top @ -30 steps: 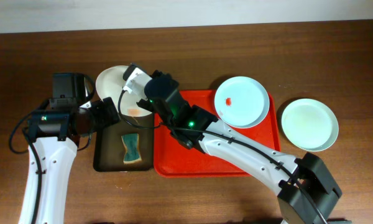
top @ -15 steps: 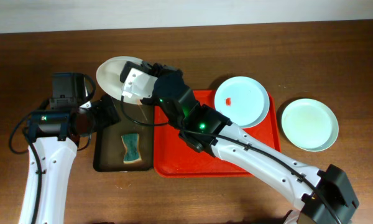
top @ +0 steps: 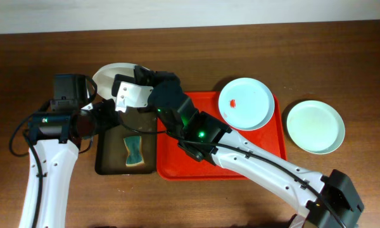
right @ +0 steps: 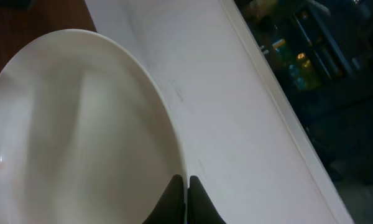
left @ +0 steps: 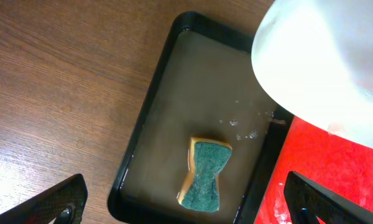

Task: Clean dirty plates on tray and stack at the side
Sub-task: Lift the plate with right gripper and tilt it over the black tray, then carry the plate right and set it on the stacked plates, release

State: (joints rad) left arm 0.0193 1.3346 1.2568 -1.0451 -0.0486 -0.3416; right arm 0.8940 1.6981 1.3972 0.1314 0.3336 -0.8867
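The right hand (right: 186,186) is clamped on the rim of a plate (right: 81,124), holding it tilted in the air over the dark tray's (left: 150,118) far end. The left hand (top: 112,114), fingers wide apart and empty, hovers over the sponge (left: 205,171) in that tray, just under the raised plate. The red tray (top: 266,142) lies just beside the dark tray's right edge, with a smeared second plate (top: 246,103) in its far right corner. A third plate (top: 315,126) sits on bare tabletop (top: 354,57) beyond its right rim.

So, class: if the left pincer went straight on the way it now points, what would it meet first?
Probably the sponge lying in the dark tray: in the wrist view it sits between the fingers of the open left pincer. The plate the right pincer holds is off to one side. Depth is unclear.
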